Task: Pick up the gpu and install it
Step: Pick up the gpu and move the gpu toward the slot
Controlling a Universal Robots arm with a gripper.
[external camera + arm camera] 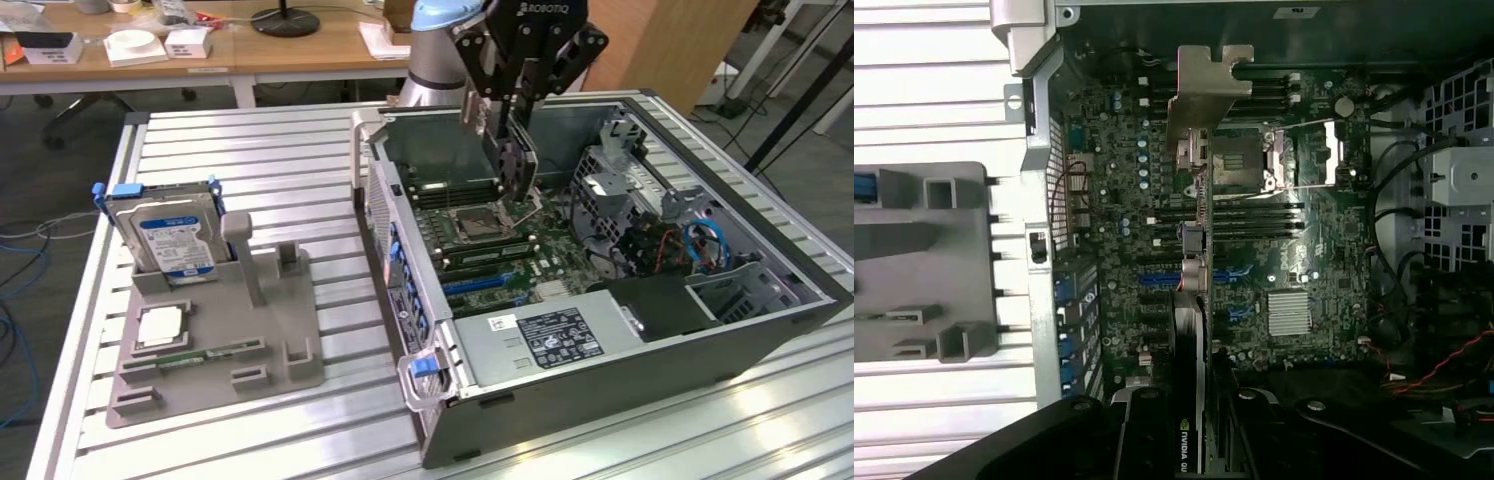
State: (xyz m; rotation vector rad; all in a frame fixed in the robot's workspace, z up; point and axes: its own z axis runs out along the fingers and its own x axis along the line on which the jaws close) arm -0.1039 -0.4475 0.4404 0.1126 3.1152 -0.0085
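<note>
1. Surface [240,150]: slatted metal, and everything is carried on it.
2. PC case [747,330]: laid on its side with the panel off, so the inside can be reached from above.
3. Grey fixture [267,330]: set at the exterior view's left of the case. Parts are parked in its slots, presumably so they can be gripped cleanly.
4. Motherboard [521,265]: flat in the case with sockets facing up. Blue slots [1174,282] are seen near the case's slotted wall.
5. Claw [505,125]: jaws partly closed and clamped on the gpu's upper end. "ROBOTIQ" [550,8] is read on the body.
6. gpu [521,175]: hung lengthwise inside the open case, over the CPU socket [477,222]. The silver bracket [1209,80] is at the far end. No contact with the board can be made out, so it is judged not seated. "NVIDIA" [1182,440] is read on its edge, and the letters after it are cut off.
7. Hard drive [167,235]: stood upright in the fixture. Its blue label cannot be read.
8. White label [561,335] on the grey power supply inside the case: text too small to read.
</note>
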